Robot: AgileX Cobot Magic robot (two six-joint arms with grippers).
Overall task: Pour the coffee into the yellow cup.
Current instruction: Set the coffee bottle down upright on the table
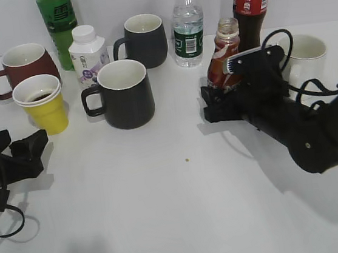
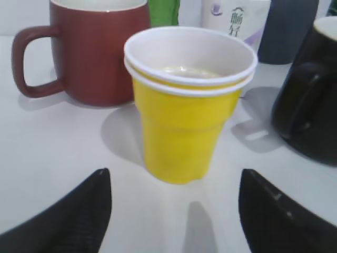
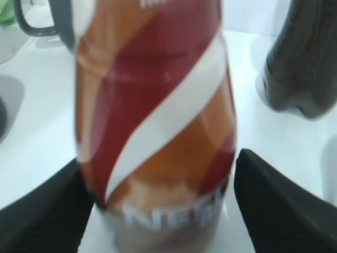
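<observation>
The yellow cup [image 1: 48, 113] stands at the left with dark coffee [image 1: 41, 95] inside it. In the left wrist view it [image 2: 179, 126] is just ahead of my left gripper [image 2: 176, 211], which is open and not touching it. In the exterior view the left gripper [image 1: 24, 142] sits low, slightly left of and in front of the cup. The brown swirl-labelled coffee bottle [image 1: 225, 53] stands upright on the table with no cap. My right gripper [image 1: 215, 104] is around its lower part. In the right wrist view the bottle [image 3: 158, 105] fills the space between the fingers [image 3: 158, 211], with a thin gap on the right.
A dark red mug [image 1: 25, 66] is behind the cup. There are two black mugs [image 1: 125, 92] [image 1: 144, 41], a white milk bottle [image 1: 87, 53], a green bottle [image 1: 58, 23], a water bottle [image 1: 188, 29], a cola bottle [image 1: 252, 7] and a white mug [image 1: 304, 56].
</observation>
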